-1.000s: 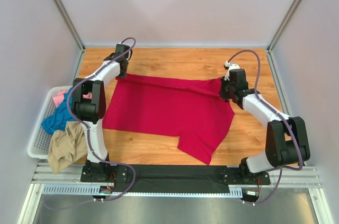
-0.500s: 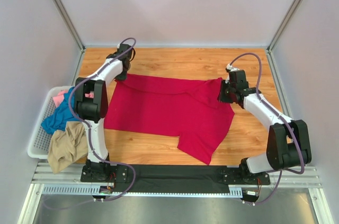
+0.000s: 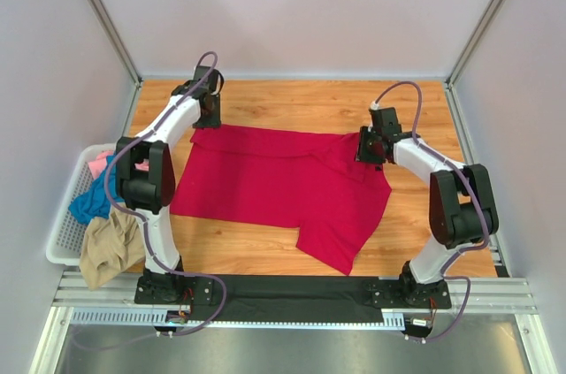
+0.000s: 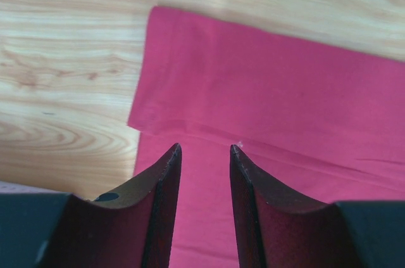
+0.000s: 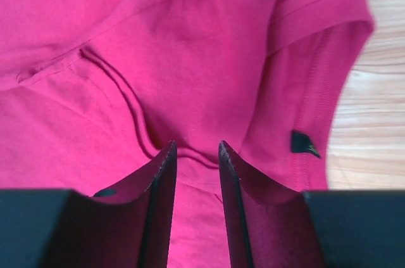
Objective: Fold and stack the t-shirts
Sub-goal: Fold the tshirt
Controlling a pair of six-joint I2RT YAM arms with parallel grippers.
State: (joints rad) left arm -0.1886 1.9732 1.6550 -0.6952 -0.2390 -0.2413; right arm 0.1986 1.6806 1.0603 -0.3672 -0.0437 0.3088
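Red t-shirt spread on the table, left gripper over its 10 o'clock corner, jaws part open, empty, right gripper at 2 o'clock, jaws parted on nothing, neck label unreadable, 3 other t-shirts in basket at 9 o'clock, half hidden by left arm

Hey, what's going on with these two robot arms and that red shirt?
Two robot arms are partway through folding a crimson red t-shirt, which lies spread on the wooden table with a strip along its far edge folded over. The left arm's fingers are over the shirt's far left corner, and the right arm's fingers are near the dark neck label. Both pairs stand apart, holding nothing. A teal t-shirt, a pink t-shirt and a tan t-shirt wait in the white basket.
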